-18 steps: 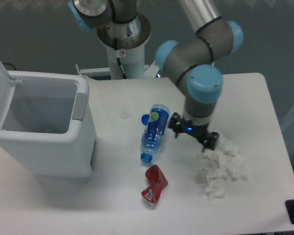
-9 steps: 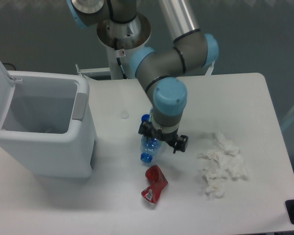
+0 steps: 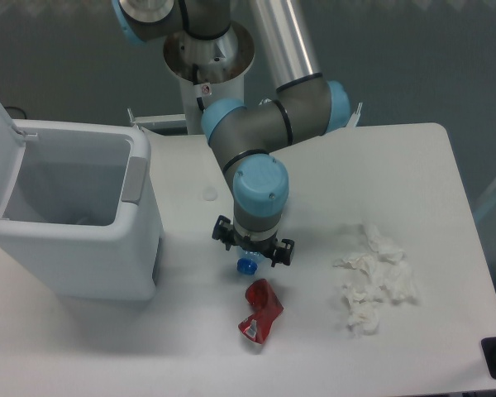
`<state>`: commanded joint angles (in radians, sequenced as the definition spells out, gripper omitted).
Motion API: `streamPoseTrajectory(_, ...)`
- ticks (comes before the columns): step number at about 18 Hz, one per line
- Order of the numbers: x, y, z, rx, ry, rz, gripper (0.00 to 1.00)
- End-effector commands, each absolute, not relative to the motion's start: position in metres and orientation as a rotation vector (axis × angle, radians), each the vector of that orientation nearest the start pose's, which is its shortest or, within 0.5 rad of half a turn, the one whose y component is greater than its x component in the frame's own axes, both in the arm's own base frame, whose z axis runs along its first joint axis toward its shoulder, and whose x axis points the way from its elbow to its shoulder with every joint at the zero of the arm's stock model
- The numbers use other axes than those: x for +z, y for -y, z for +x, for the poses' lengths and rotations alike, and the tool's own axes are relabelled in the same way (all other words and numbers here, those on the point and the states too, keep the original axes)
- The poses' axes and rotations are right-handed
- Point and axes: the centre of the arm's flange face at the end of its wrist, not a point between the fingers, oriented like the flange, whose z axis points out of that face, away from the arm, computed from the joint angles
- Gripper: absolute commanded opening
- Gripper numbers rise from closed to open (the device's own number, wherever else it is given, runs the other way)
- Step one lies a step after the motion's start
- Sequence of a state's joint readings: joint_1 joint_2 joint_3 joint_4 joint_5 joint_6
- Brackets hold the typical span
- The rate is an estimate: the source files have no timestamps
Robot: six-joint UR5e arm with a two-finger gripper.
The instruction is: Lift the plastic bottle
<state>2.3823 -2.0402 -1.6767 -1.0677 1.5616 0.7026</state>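
Note:
The plastic bottle (image 3: 247, 263) lies on the white table (image 3: 413, 182), almost wholly hidden under my wrist. Only its blue cap end sticks out toward the front. My gripper (image 3: 253, 245) points straight down over the bottle. Its two dark fingers (image 3: 223, 233) stand apart, one on each side of the bottle's body, so it is open. I cannot tell whether the fingers touch the bottle.
A white bin (image 3: 74, 223) with its lid up stands at the left. A crushed red can (image 3: 262, 310) lies just in front of the bottle's cap. Crumpled white tissue (image 3: 376, 277) lies at the right. The arm's base (image 3: 207, 58) stands at the back.
My gripper has moved left from beside the tissue to right over the bottle and now covers most of it. The bottle, the can and the tissue have not moved.

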Motion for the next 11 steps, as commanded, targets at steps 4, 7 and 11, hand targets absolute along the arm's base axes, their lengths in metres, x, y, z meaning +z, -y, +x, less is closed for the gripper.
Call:
streamPoseTrajectory(4, 0.214, -0.520, -0.353, -0.101, 0.187, -3.189, 0.80)
streamPoseTrajectory(7, 0.213, -0.521, -0.354, -0.103, 0.197, -3.189, 0.62)
streamPoseTrajectory(11, 0.206, -0.523, -0.355, -0.095, 0.233, -3.186, 0.43)
